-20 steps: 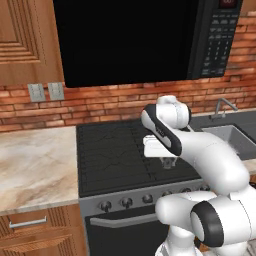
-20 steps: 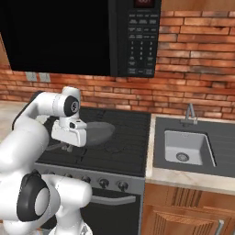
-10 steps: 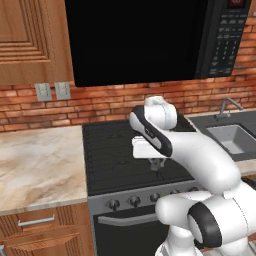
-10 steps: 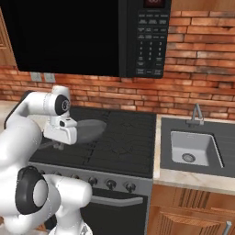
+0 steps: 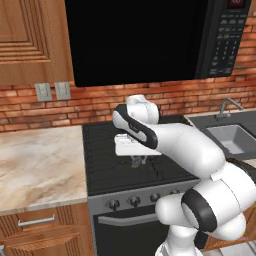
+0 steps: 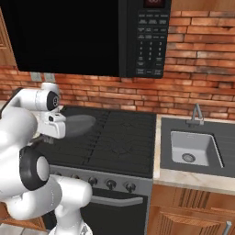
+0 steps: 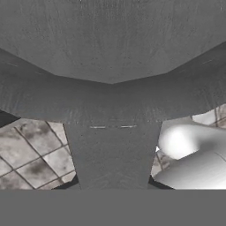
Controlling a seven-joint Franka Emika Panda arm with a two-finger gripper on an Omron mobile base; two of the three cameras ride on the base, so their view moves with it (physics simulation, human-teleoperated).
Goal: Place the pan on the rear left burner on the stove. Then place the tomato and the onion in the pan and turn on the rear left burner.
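Observation:
The grey pan [image 6: 79, 124] hangs over the left half of the black stove [image 6: 124, 143], toward the back. My gripper [image 5: 137, 160] is shut on its short dark handle [image 7: 112, 154], which runs down the middle of the hand view below the pan's round grey body [image 7: 110, 48]. In the left base view my white arm covers the pan above the stove [image 5: 107, 167]. The tomato and the onion are out of view.
A row of dark knobs [image 6: 110, 184] lines the stove's grey front panel. A sink [image 6: 190, 149] with a faucet sits in the counter to the right. A marble counter [image 5: 40, 165] lies left of the stove. A black microwave [image 6: 151, 36] hangs overhead.
My hand has carried the pan leftward and a little toward the back over the cooktop. Both base views shifted slightly, so the base moved. The grip has stayed shut.

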